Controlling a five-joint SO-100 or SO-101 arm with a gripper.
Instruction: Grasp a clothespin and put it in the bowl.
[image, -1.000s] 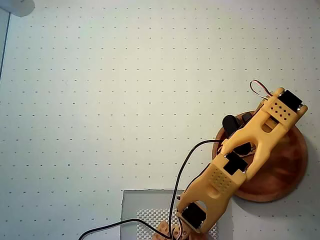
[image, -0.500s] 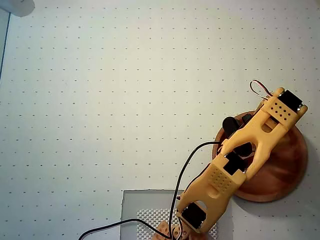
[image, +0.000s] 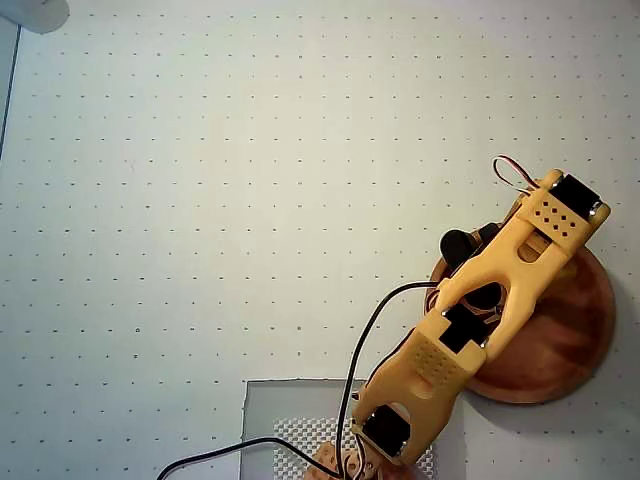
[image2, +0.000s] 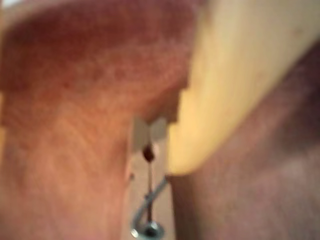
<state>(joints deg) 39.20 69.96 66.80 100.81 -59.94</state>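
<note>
The arm (image: 470, 330) has swung a little toward 11 o'clock over the bowl (image: 575, 345).
The gripper (image2: 150, 150) still pinches the clothespin (image2: 148, 200); the drop is close.

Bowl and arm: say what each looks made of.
The bowl looks like wood, reddish-brown with faint grain and a smooth, slightly glossy inside. The arm looks like yellow plastic, matte, probably 3D-printed, with perforated panels and black motor blocks.

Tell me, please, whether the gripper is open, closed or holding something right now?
Gripper: closed on the clothespin, pinched between its fingers over the bowl.
</note>
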